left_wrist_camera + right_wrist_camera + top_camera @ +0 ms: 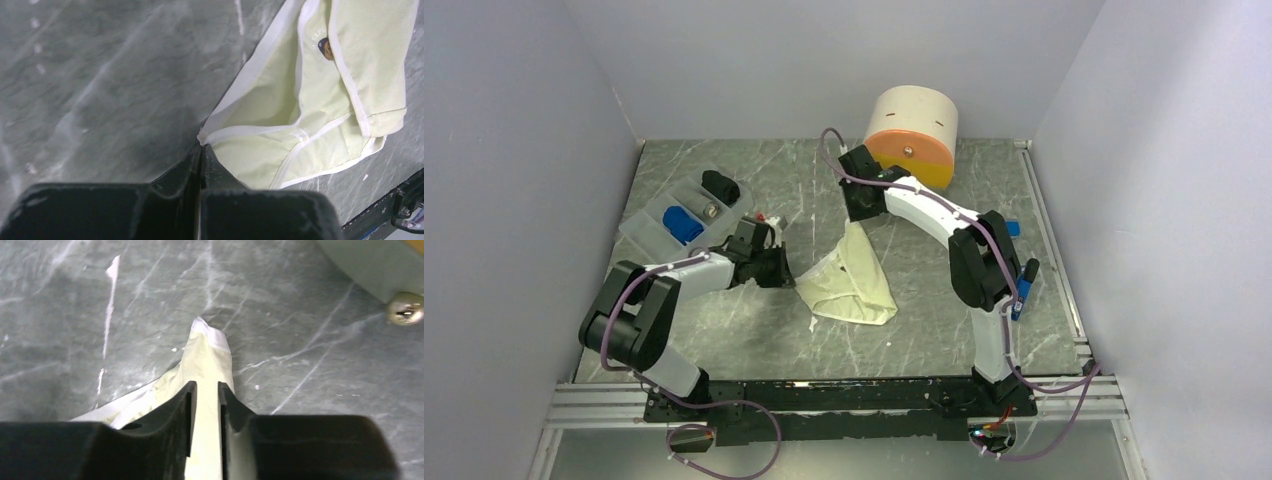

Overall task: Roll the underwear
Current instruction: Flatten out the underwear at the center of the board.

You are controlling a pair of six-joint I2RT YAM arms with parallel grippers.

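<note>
Fully closed left gripper [201, 150] pinches white-trimmed corner of pale cream-yellow cloth underwear [852, 285]; right gripper [206, 390], jaws slightly open, hovers over its tip nearer far edge of grey marble table [724, 330]. Step: stretching flat. Next: lay taut, release, roll.

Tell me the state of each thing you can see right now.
cream underwear, unrolled, held by the left tool only
blue underwear, rolled, in the tray
black bundle, rolled, in the tray
left tool, shut on a corner of the cream underwear
right tool, partly open above its far corner
</note>
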